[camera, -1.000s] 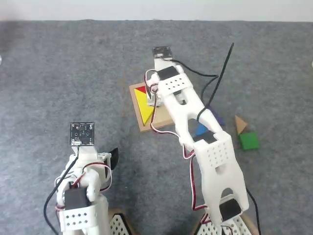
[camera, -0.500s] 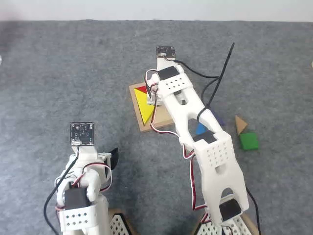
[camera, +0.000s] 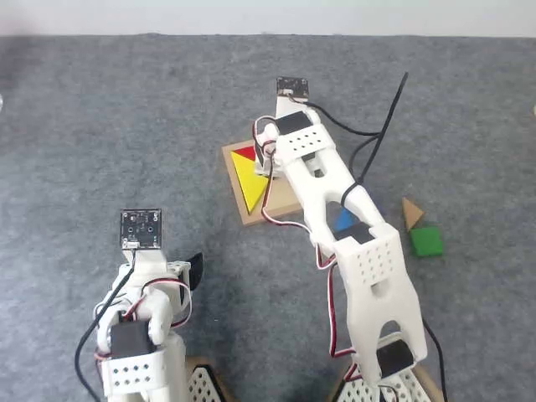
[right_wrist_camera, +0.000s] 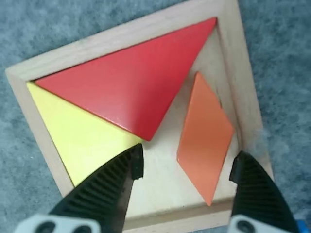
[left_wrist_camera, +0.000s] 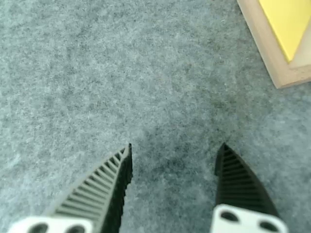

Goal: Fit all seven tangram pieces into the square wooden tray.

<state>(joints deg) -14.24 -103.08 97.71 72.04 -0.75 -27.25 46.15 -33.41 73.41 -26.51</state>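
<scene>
Right fingers (right_wrist_camera: 104, 187) spread above the tray (right_wrist_camera: 237, 73); orange parallelogram (right_wrist_camera: 204, 141) inside it.

your tray (right_wrist_camera: 121, 43), red triangle (right_wrist_camera: 131, 87) and yellow triangle (right_wrist_camera: 82, 141) snug together, orange parallelogram (right_wrist_camera: 204, 136) beside them, green square (camera: 426, 242), tan triangle (camera: 410, 211) outside

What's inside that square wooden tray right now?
A red triangle, a yellow triangle and an orange parallelogram lie in the tray. The fingers of the right gripper cover part of its floor.

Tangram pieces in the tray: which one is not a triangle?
The orange piece, a parallelogram; the red piece and the yellow piece are both triangles.
</scene>
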